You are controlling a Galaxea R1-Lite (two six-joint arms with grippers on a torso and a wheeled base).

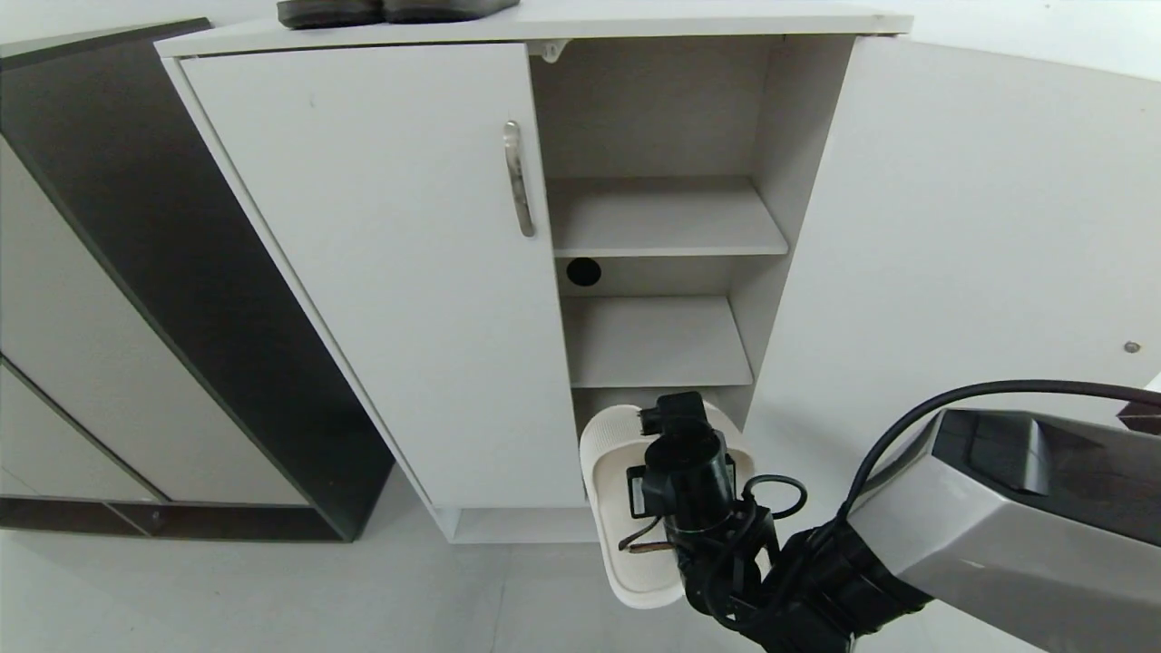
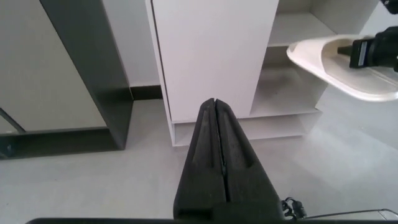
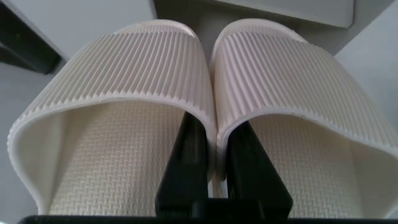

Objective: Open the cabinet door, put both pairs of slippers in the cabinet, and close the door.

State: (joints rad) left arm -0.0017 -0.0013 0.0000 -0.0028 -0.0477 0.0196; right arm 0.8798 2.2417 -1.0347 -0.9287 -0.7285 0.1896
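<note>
A pair of cream ribbed slippers hangs low in front of the white cabinet, toes toward its bottom compartment. My right gripper is above them, shut on the pair. In the right wrist view one finger reaches into each slipper, pinching the two touching inner walls. A dark pair of slippers lies on the cabinet top. The right door stands swung open; the left door with its metal handle is closed. My left gripper is shut and empty, low before the cabinet.
Two bare shelves show inside the open right half. A dark panelled unit stands to the cabinet's left, with a gap between them. Grey floor lies open in front.
</note>
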